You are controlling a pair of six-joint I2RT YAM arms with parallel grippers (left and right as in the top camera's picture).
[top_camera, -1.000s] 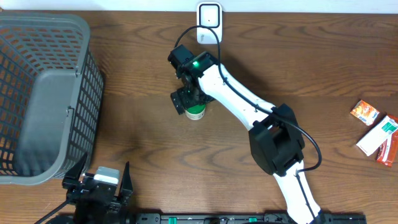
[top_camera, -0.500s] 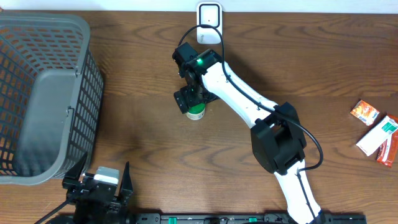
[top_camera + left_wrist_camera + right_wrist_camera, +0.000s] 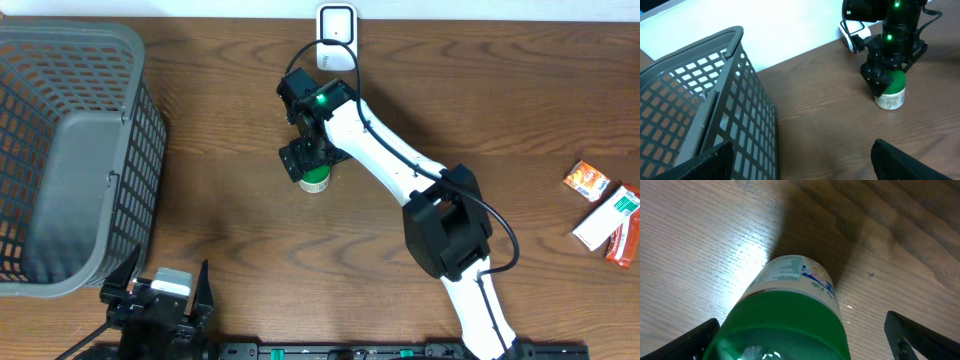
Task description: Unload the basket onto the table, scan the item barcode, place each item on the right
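Green-capped jar (image 3: 316,181) is standing upright on the wooden table (image 3: 230,200), a short way in front of the white scanner (image 3: 337,25) on the robot's side, and nothing is lifting it yet. The right gripper (image 3: 308,165) is hanging directly over the cap with its jaws spread wide to either side; in the right wrist view the left finger is sitting right beside the green lid and only the right one well clear of it, so I'm judging this as the moment just ahead of the grasp, not a hold. The left gripper (image 3: 165,275) is also gaping open and holding nothing, parked far from the scanner at the near edge of the table. A grey mesh basket (image 3: 130,60) is sitting well to the scanner's left, and a few snack packets (image 3: 585,180) are lying far off to its right. From where things stand, only the approach seems done: closing on the jar, lifting it and turning its label toward the scanner are all remaining. I'm not seeing a barcode on the visible label.
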